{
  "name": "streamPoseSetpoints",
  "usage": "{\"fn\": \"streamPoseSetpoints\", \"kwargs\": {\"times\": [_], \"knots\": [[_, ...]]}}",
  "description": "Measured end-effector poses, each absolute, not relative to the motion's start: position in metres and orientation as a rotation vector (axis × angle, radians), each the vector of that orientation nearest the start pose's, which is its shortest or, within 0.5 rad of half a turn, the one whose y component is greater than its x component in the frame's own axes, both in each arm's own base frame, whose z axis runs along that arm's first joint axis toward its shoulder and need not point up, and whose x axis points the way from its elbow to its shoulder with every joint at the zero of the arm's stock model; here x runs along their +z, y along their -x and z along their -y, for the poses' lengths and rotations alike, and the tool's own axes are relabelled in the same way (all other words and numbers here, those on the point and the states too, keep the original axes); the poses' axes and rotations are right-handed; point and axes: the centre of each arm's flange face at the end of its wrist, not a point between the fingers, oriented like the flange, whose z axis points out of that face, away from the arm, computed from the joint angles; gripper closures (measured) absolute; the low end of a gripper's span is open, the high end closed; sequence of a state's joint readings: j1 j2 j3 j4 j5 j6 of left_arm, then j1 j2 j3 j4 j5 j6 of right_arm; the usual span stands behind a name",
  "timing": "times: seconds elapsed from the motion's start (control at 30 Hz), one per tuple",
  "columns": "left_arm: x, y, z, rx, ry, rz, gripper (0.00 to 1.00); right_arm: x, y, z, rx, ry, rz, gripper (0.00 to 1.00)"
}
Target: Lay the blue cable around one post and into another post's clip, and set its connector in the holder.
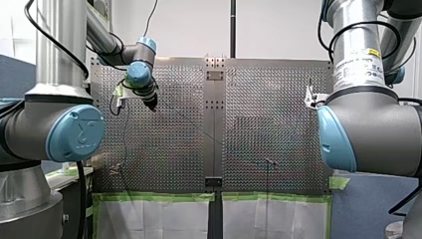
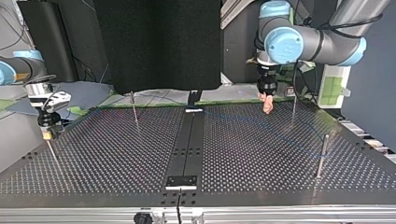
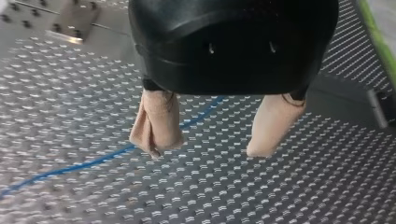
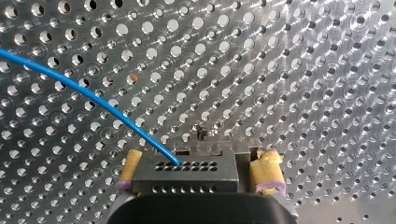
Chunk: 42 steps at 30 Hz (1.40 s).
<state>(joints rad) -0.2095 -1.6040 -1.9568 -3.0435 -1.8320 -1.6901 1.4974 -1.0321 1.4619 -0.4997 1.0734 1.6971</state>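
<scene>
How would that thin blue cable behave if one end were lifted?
Probably floppy: the blue cable bends in a loose curve into the connector gripped by my right gripper. Likely light, being so thin. It lies slack on the table beneath my left gripper, so it would probably trail.

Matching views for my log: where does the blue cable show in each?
Front: too faint to place.
Top: blue cable, faint, on the perforated table under my left gripper.
Left wrist: crossing under that gripper's open fingers.
Right wrist: ends in the connector my right gripper grips.
Shared landmark: that table.
</scene>
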Motion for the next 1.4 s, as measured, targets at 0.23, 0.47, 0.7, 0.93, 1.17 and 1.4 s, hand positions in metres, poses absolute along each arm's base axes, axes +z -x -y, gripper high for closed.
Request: {"fn": "streamPoseSetpoints", "kwargs": {"times": [0.23,0.47,0.7,0.93,1.17,1.4], "knots": [[0.258,-0.385,0.212,0.024,0.098,-1.928,0.00,0.271,-0.131,0.680,1.619,-1.434,1.022,0.00],[0.215,-0.364,0.229,0.022,0.055,-1.981,0.00,0.271,-0.131,0.680,1.619,-1.434,1.022,0.00],[0.171,-0.336,0.243,0.033,-0.004,-2.035,0.00,0.271,-0.131,0.680,1.619,-1.434,1.022,0.00],[0.135,-0.307,0.253,0.028,-0.070,-2.082,0.00,0.271,-0.131,0.680,1.619,-1.434,1.022,0.00],[0.096,-0.269,0.261,0.018,-0.157,-2.136,0.00,0.271,-0.131,0.680,1.619,-1.434,1.022,0.00],[0.060,-0.226,0.263,0.011,-0.253,-2.189,0.00,0.271,-0.131,0.680,1.619,-1.434,1.022,0.00]]}}
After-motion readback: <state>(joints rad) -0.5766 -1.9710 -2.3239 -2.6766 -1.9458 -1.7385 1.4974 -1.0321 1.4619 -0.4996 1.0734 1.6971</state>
